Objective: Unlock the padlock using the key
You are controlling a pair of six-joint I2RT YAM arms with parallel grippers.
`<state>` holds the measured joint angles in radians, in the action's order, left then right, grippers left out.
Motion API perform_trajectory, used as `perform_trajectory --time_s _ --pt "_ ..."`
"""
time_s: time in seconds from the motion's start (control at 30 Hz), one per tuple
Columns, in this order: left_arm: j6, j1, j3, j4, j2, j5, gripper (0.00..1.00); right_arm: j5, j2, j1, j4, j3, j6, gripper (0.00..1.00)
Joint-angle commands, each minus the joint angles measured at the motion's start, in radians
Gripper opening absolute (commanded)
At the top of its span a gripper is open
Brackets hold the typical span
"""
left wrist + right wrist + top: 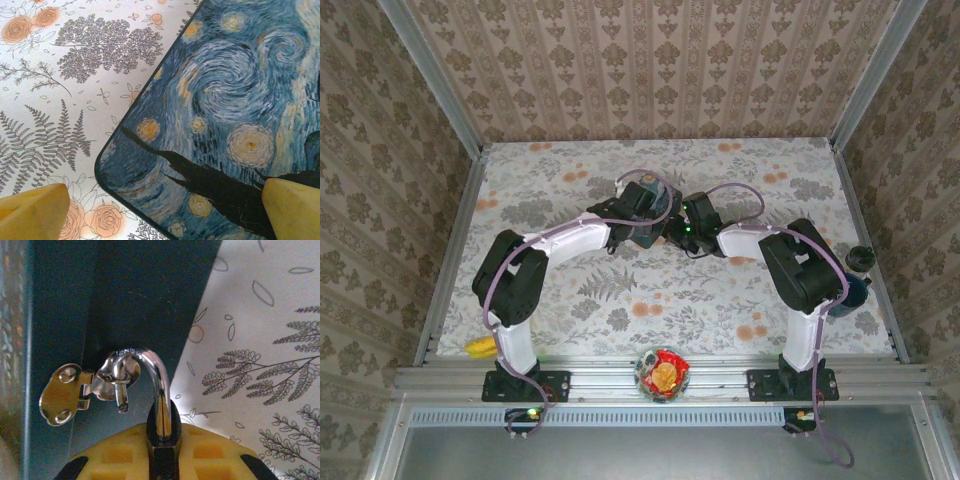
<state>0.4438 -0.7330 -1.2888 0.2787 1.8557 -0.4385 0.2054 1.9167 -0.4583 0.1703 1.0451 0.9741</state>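
The padlock (161, 395) is small and dark with a silvery shackle. My right gripper (162, 457) is shut on its dark body, clamped between the yellow fingers (115, 455). The shackle hooks through the metal hasp (65, 395) on the side of the blue starry-night box (125, 295), and its free end hangs loose outside the body. I see no key. My left gripper (162, 212) stands open over a corner of the box (225, 110), one fingertip (30, 215) above the table and the other above the lid. Seen from the top camera, both grippers (645, 212) (685, 228) meet at the box (648, 238).
A bowl of wrapped snacks (661, 372) rests on the front rail. A yellow item (480, 348) lies at the near left corner. Dark objects (860, 262) stand by the right edge. Patterned walls enclose the floral table (570, 290).
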Motion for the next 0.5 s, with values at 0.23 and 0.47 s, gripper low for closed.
perform_trajectory --time_s 0.23,0.47 --pt "-0.026 -0.01 0.061 0.056 -0.001 0.077 0.97 -0.085 0.014 0.022 0.109 0.026 0.025 0.0" --pt "-0.015 -0.007 0.092 0.057 -0.018 0.081 0.93 -0.1 0.035 0.045 0.132 0.04 0.024 0.0"
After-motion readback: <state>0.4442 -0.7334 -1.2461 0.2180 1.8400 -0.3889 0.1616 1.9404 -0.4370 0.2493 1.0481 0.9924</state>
